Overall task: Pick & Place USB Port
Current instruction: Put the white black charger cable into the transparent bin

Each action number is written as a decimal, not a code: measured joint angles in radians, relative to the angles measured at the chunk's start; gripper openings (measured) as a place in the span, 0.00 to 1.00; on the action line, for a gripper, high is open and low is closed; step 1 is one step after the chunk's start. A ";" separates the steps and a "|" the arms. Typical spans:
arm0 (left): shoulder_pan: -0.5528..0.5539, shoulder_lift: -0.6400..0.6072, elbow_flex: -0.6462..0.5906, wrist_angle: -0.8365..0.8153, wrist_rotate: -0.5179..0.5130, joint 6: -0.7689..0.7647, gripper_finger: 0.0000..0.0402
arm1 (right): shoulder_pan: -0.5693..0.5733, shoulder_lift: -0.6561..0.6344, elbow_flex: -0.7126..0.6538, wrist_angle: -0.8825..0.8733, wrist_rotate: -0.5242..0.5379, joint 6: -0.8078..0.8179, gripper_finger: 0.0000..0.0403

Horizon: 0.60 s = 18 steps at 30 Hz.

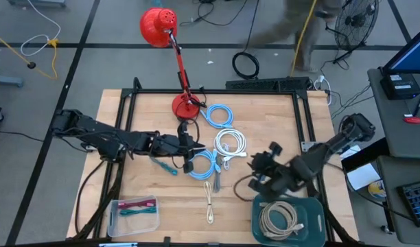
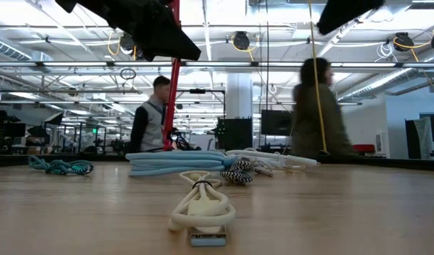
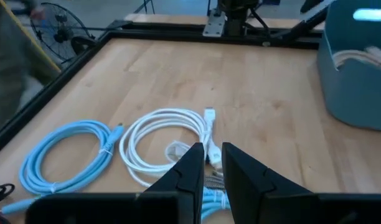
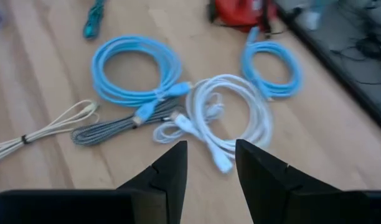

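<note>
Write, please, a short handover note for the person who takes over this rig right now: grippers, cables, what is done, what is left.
Left gripper: empty, fingers slightly apart, above a coiled light-blue cable at table centre.
Right gripper: open, empty, hovering beside the teal plastic bin, facing the cables.
Done: one beige coiled cable lies in the teal bin; the clear plastic box at the front left holds red and green cables.
Left on the wooden table: two light-blue coiled cables, the white coil, a grey braided cable, a cream tied cable, a small teal cable.

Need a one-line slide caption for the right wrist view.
Open right gripper above a white cable, two blue cables and a grey braided one.
</note>
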<state>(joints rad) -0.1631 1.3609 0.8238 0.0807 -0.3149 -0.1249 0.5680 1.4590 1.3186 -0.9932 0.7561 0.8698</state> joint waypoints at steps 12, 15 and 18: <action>-0.118 0.000 0.000 -0.200 0.003 -0.080 0.15 | -0.125 0.000 -0.250 0.522 -0.228 -0.364 0.32; -0.153 0.000 0.000 -0.298 -0.033 -0.100 0.15 | -0.143 0.000 -0.306 0.604 -0.259 -0.398 0.32; -0.166 0.000 0.000 -0.415 -0.112 -0.220 0.15 | -0.158 0.000 -0.353 0.678 -0.275 -0.423 0.32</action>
<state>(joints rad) -0.3287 1.3609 0.8238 -0.3345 -0.4267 -0.3449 0.4101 1.4593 0.9656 -0.3150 0.4809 0.4466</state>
